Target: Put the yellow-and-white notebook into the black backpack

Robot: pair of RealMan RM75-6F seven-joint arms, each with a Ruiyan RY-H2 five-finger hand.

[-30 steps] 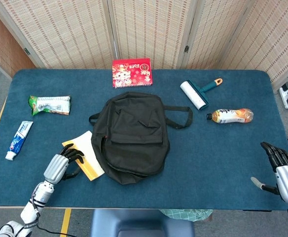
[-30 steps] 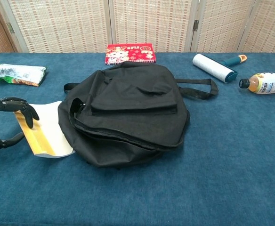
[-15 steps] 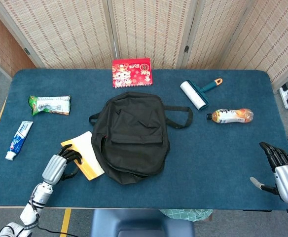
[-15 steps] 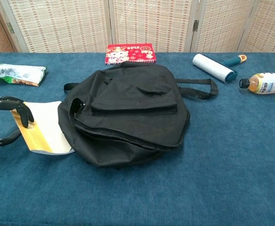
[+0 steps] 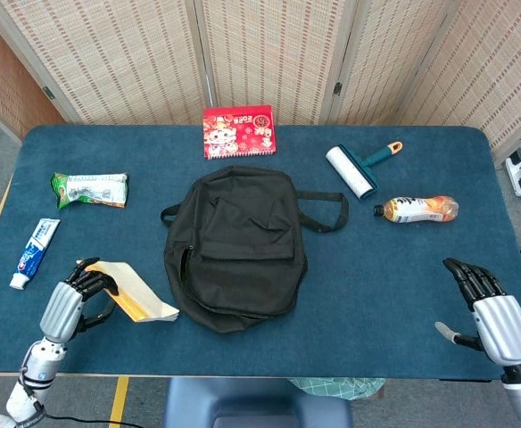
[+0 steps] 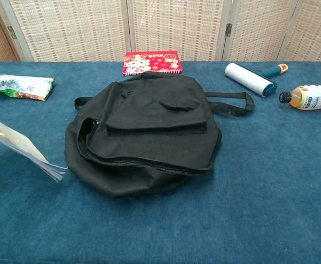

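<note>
At the near left edge, the silver-and-black left hand (image 5: 71, 300) grips one end of the thin yellow-and-white notebook (image 5: 136, 292), which tilts up off the blue felt table (image 5: 368, 285), its far edge apparently just beside the soft black fabric backpack (image 5: 238, 245). The right hand (image 5: 485, 303) hovers at the near right, fingers spread, holding nothing. Farther back lie a blue-and-white toothpaste tube (image 5: 34, 253), a green snack packet (image 5: 89, 189), an orange drink bottle (image 5: 417, 209), a teal-handled lint roller (image 5: 359, 168) and a red spiral-bound calendar (image 5: 239, 131).

Open table (image 5: 359, 294) right of backpack (image 5: 238, 245); toothpaste (image 5: 34, 253) left.
</note>
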